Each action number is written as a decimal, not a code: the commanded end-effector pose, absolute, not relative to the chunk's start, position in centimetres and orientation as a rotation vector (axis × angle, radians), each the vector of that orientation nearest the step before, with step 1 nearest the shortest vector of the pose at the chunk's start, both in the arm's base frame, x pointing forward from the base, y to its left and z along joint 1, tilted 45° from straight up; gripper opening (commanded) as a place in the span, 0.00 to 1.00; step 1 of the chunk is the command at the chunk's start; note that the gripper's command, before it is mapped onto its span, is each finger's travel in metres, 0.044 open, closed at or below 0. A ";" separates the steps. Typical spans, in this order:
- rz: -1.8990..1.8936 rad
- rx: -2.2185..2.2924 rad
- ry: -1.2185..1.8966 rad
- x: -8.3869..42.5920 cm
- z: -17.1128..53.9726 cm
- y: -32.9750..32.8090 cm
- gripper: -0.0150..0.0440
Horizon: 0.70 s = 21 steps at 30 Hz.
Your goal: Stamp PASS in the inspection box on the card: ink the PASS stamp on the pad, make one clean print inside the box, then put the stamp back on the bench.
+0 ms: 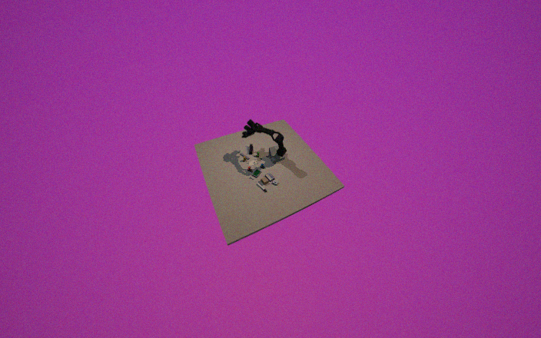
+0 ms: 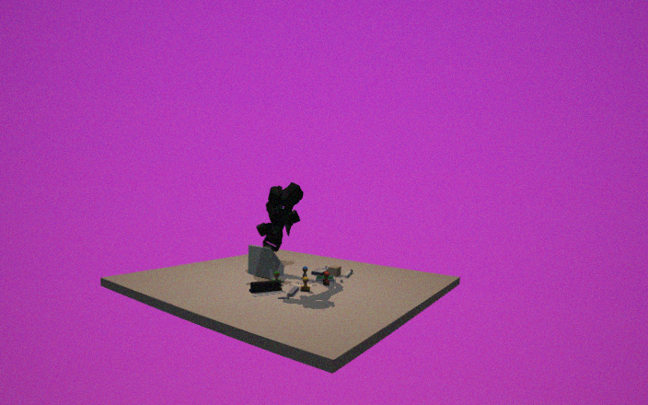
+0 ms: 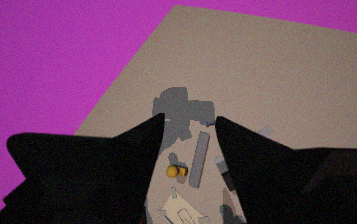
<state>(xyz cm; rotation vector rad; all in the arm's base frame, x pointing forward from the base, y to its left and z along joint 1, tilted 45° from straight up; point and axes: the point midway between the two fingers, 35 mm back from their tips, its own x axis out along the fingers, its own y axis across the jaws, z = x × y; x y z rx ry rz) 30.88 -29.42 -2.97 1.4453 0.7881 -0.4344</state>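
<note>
My gripper (image 1: 244,134) (image 3: 190,119) is partly open and empty, high above the bench. A yellow-knobbed stamp (image 1: 244,158) (image 2: 305,283) (image 3: 172,171) stands on the bench. Other stamps have a red knob (image 1: 249,168) (image 2: 326,275), a blue knob (image 1: 262,165) (image 2: 305,269) and a green knob (image 1: 257,154) (image 2: 276,273). No lettering is readable, so I cannot tell which is PASS. The pale card (image 1: 253,162) (image 3: 174,204) lies among them; part of an outlined box shows on it in the wrist view. A green pad (image 1: 256,173) lies beside the red stamp.
A grey bar (image 2: 293,291) (image 3: 199,160) lies beside the yellow stamp. A low black block (image 1: 250,148) (image 2: 265,286) and a grey panel (image 2: 260,260) are nearby. A tan box (image 1: 264,180) (image 2: 334,271) and a white bar (image 1: 261,186) lie beyond the pad.
</note>
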 end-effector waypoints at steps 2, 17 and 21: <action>-0.169 1.102 1.145 27.9 -6.0 -22.0 0.61; 0.417 0.692 1.428 22.4 -6.4 -13.5 0.61; 0.596 0.603 1.455 20.8 -6.1 -11.9 0.61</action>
